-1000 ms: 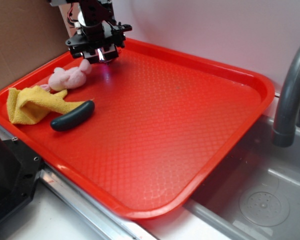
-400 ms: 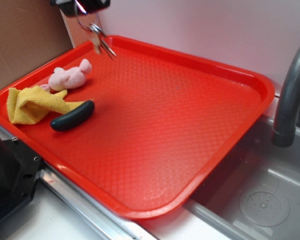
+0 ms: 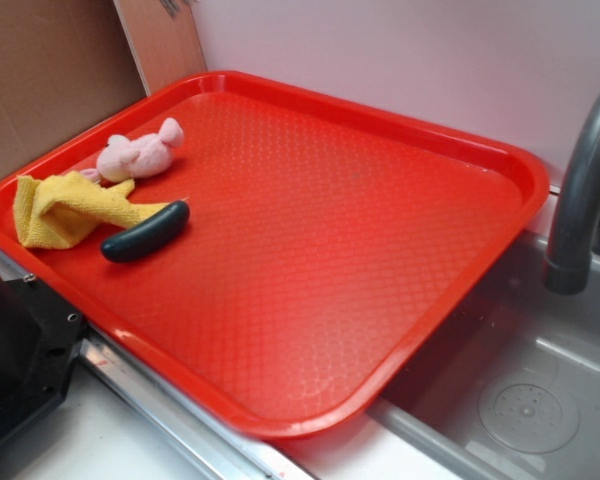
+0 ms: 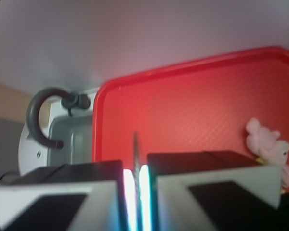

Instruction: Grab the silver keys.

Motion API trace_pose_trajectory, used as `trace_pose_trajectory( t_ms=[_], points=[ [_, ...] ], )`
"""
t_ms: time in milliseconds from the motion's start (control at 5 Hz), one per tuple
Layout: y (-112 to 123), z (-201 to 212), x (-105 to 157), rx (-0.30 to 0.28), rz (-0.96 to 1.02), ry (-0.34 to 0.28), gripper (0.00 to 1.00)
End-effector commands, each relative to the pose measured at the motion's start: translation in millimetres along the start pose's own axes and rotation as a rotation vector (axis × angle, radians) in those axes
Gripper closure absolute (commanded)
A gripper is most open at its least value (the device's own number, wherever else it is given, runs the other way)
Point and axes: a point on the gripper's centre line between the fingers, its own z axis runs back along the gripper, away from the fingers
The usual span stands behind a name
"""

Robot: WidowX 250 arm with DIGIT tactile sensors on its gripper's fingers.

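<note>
From where the exterior camera is standing, a yellow cloth (image 3: 65, 208) is lying crumpled at the far left of the red tray (image 3: 400, 130), a dark oblong object (image 3: 145, 231) is resting against its right edge, and a pink plush toy (image 3: 138, 154) is sitting just behind both. The rest of the tray is stretching away to the right toward a grey faucet (image 3: 580, 190) arching over a sink basin (image 3: 525, 400). The arm is showing in this view only as a dark scrap at the top edge, too little to read.

The wrist camera is filling that gap. On its left the faucet (image 4: 38, 115) is curling above the basin (image 4: 70, 137); in the middle the gripper (image 4: 135, 180) is looking down with its two pads nearly touching, and a thin grey sliver, the silver keys (image 4: 135, 151), is sticking out of the slit between them, pinched there well above the tray (image 4: 192, 106). At the right edge the plush toy (image 4: 269, 147) is peeking past the pad.
</note>
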Motion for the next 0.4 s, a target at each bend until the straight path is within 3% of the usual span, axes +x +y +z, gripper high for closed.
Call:
trace_pose_trajectory(
  t_ms=[0,200],
  points=[
    [30,9,22,0.107,0.064,-0.013,1.0],
    [31,-2,24,0.143,0.065,0.026,1.0]
  ],
)
